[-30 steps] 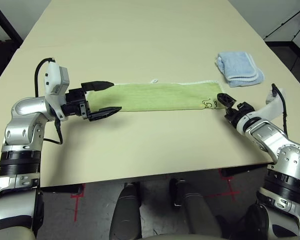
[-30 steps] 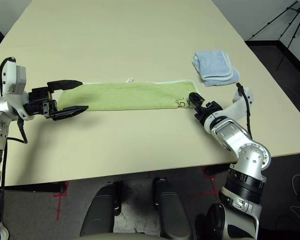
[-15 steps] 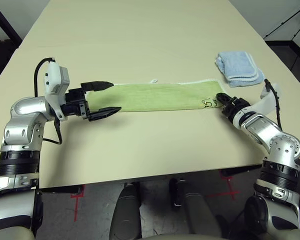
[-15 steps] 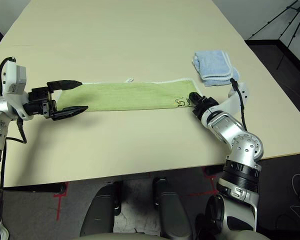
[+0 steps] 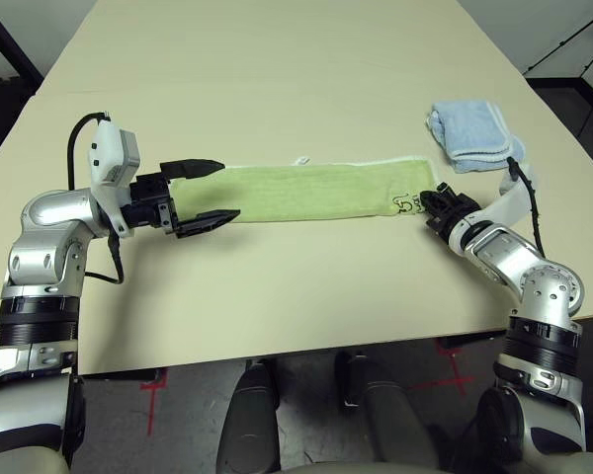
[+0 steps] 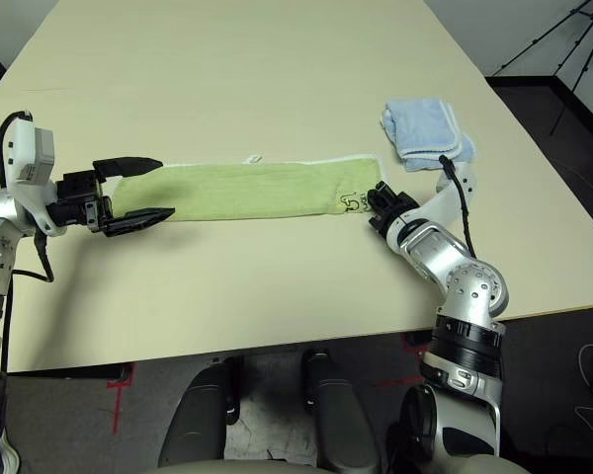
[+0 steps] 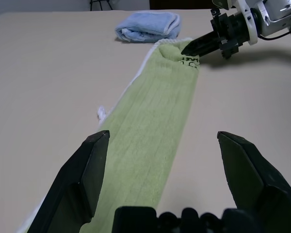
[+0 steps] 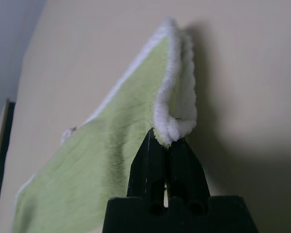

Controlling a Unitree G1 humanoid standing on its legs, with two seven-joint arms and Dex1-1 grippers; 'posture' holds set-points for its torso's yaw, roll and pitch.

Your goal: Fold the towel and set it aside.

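Note:
The towel (image 5: 306, 190), light green and folded into a long strip, lies flat across the table in front of me. Its black handwritten mark (image 5: 411, 204) is at the right end. My right gripper (image 5: 427, 200) is at that end, shut on the towel's white-edged corner (image 8: 172, 121), which curls up over the fingertips. My left gripper (image 5: 227, 190) is open at the strip's left end, one finger on each side of the cloth (image 7: 155, 121), well above it. The left wrist view also shows the right gripper (image 7: 186, 48) pinching the far end.
A smaller pale blue folded towel (image 5: 471, 134) lies at the back right, close behind my right arm. The beige table (image 5: 277, 79) stretches far beyond the strip. Its front edge runs just below both forearms.
My right gripper has shut on the towel's right end, and that arm has swung in closer to the cloth. The left arm and gripper have not moved.

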